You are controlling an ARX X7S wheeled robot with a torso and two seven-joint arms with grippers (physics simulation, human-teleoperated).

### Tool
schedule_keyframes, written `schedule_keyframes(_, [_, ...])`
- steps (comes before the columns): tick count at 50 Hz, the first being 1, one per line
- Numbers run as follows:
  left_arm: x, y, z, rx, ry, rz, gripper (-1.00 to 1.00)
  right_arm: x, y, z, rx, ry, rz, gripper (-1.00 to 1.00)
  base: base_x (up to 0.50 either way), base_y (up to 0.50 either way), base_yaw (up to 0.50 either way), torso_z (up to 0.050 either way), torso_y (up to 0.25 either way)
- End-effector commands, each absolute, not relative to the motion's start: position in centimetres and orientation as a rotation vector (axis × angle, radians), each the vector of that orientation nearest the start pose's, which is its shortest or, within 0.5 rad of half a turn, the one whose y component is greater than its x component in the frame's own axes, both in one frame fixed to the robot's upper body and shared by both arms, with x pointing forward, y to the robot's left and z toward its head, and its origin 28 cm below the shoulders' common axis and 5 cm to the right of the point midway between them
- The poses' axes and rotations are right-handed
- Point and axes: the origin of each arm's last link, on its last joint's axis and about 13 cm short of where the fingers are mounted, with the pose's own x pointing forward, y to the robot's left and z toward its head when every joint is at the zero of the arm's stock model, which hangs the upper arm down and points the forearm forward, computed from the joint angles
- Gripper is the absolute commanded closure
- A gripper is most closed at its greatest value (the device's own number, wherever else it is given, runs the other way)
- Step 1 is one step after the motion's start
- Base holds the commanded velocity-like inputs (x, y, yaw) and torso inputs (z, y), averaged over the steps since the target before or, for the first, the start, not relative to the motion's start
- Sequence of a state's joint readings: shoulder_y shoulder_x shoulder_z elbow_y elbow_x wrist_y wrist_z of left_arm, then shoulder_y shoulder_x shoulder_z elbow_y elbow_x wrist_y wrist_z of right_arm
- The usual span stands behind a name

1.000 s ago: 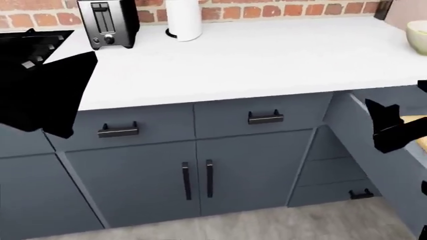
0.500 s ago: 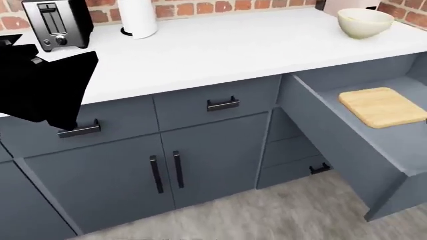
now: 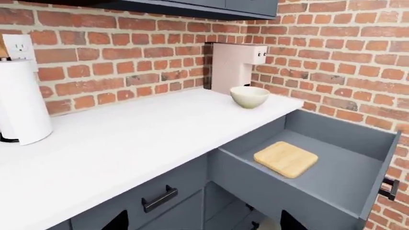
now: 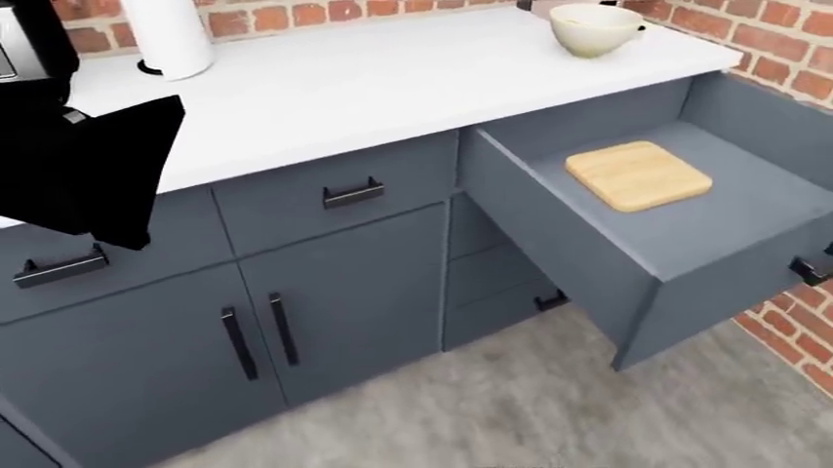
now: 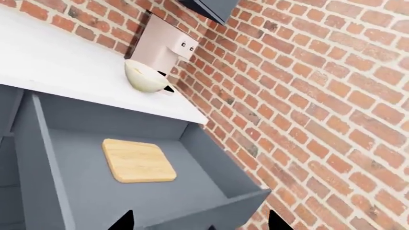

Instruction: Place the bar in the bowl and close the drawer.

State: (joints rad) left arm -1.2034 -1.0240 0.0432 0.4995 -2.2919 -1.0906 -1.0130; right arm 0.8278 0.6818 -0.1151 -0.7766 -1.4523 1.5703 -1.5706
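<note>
Bar can't be made out for certain in any view, so you cannot tell where it is lying. The only thing in the drawer (image 4: 709, 297) is a flat, light-brown piece, which looks like a cutting board (image 4: 638, 175).

Left pincer (image 3: 201, 225): fingers are spreading wide, gripping nothing. Right pincer (image 5: 199, 223): also spread, empty. In the head view only the left arm (image 4: 78, 166) is showing, as a black mass.

The drawer is standing fully pulled out. It is sitting ahead of and below the left pincer, and just under the right pincer, which is looking down into it. The black handle (image 4: 813, 268) is on the front, on the near side of the right pincer. The bowl (image 4: 594, 29) is sitting upright on the white counter (image 4: 390, 78), beyond the drawer from both pincers and beside the coffee machine (image 3: 233, 64).

Handling, as a guess: the bar is likely light and stiff. A grainy surface should be giving good friction, but it could crumble under a hard squeeze. You are probably wanting to pinch it across its short width, mid-length, with light pressure. The bowl looks ceramic, so release low. For the drawer, push on the flat front next to the handle.
</note>
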Motion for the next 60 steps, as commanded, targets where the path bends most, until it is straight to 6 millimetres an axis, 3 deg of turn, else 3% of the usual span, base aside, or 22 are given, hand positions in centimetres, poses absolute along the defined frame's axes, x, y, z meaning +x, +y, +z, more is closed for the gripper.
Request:
schedule_keyframes(1, [15.3,28.1,35.2,0.026,0.043,-0.338,-1.00,13.6,-23.8,29.2,-0.528,0.032,-0.311,-1.00,-0.19,0.09,-0.50,0.000,0.000])
schedule_keyframes(25, [15.3,27.9,35.2,0.037,0.053,-0.345,-1.00,13.0,-24.4,29.9,-0.517,-0.008,-0.346,-1.00,-0.18,0.10,-0.50,0.000,0.000])
schedule_keyframes(60, [15.1,28.2,35.3,0.036,0.045,-0.336,-1.00,14.0,-23.9,29.4,-0.527,0.047,-0.315,-1.00,-0.16,0.13,-0.50,0.000,0.000])
